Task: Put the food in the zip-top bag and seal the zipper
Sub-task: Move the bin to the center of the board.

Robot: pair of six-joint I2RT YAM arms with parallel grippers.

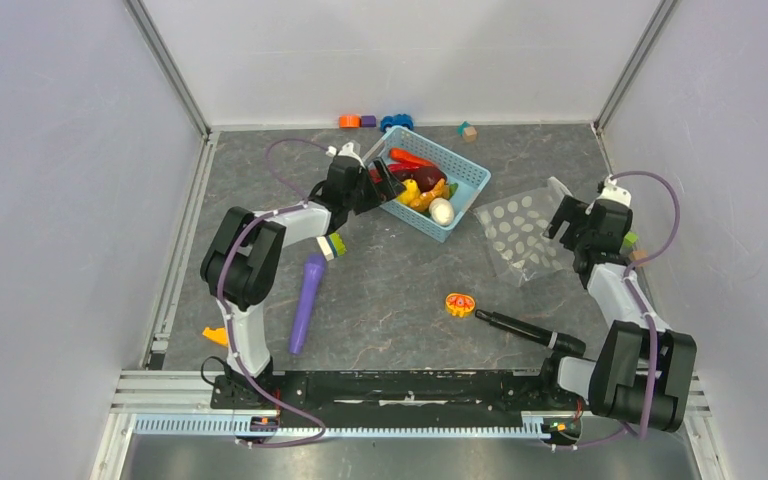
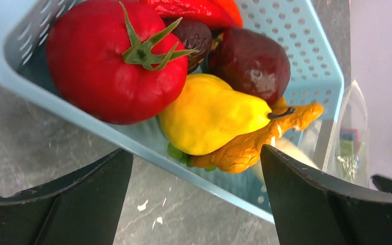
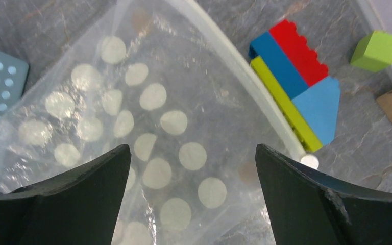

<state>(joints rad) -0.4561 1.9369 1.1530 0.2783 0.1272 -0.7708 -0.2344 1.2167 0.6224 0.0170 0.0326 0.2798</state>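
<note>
barely begun: small plastic toy food (image 1: 425,185) sits in light-blue lattice plastic basket (image 1: 468,172); clear polka-dot zip-top bag (image 1: 520,235) beside it looks empty, zipper strip (image 3: 245,81) untouched. left gripper (image 2: 196,163) spread wide at basket, right gripper (image 3: 192,153) spread wide over bag, both empty.

Glossy, smooth plastic on the tomato (image 2: 107,61) and yellow pear (image 2: 209,117); ridged, duller plastic on the carrot (image 2: 245,148). Matt, perforated plastic for the basket (image 2: 306,46). Clear, crinkly, shiny film, white-dotted, for the bag (image 3: 158,117). Grey, stone-veined, matt worktop (image 1: 400,290).
</note>
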